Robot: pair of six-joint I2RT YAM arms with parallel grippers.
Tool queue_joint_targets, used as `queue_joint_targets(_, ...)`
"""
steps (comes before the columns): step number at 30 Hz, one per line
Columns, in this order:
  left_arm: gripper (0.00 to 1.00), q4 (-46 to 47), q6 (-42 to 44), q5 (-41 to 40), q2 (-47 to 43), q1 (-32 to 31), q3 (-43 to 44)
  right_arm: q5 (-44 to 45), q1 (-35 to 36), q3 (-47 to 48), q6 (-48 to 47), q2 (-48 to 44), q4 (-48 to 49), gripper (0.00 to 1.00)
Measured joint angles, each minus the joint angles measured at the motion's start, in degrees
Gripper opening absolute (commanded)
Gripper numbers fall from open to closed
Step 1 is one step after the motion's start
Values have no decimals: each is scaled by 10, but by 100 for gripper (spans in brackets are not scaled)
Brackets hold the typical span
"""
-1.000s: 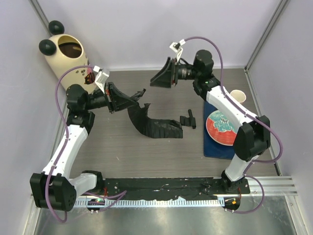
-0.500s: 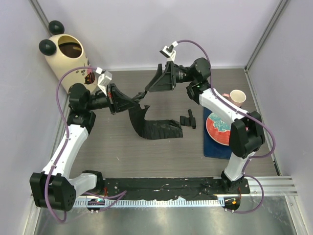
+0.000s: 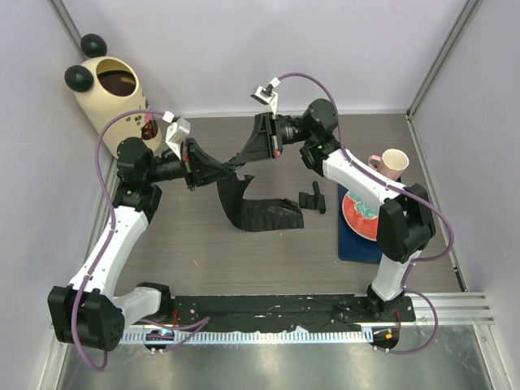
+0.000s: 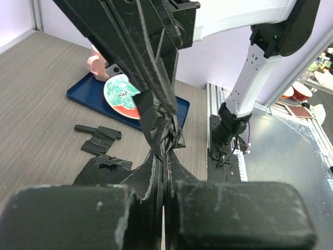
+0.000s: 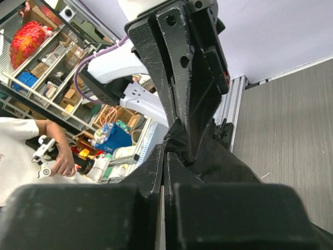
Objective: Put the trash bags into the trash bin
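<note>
Grey wood-grain table (image 3: 179,244), lilac walls. My left gripper (image 3: 219,168) pinches the trash bag's (image 3: 264,215) raised end, my right gripper (image 3: 240,158) nipped onto the same bunch, the rest trailing on the table. Mid-handover, I judge. Next: let go with my left gripper, keep hold with my right.

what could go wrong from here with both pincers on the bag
1. The left pincer and right pincer both clamp the same bunched end of the bag, tips almost touching; pulling apart could tear the thin plastic or yank it from one grip.
2. Much of the bag lies on the table, far from the bin; swung over, the trailing part may snag on the rim rather than drop in.
</note>
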Motion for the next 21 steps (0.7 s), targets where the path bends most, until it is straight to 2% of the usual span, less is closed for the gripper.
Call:
queue_joint_targets(3,1,-8,7,-9,0,0,0,-2,3,0,2,0,4,1)
queue_joint_targets(5,9,-35,25,-20,0,0,3,0,3,0,1,0,9,1)
queue_joint_targets(6,25,-59,42,-27,0,-1,9,1,3,0,-2,0,9,1)
queue_joint_targets(9,53,-171,118,-75,-1,-2,41,6,-4,2,-41,-2,-17,1)
queue_joint_targets(11,65,-253,168,-111,-3,5,69,23,-12,24,-128,-5,-125,1)
queue_joint_targets(13,66,-306,219,-134,-10,11,87,55,-16,63,-230,-7,-256,1)
queue_joint_targets(15,64,-340,254,-149,-22,12,99,87,-19,92,-303,-10,-349,1)
queue_joint_targets(17,62,-365,284,-159,-35,4,115,108,-19,97,-352,-21,-407,1)
queue_joint_targets(21,58,-380,331,-183,-43,-30,144,123,-12,97,-399,-33,-465,1)
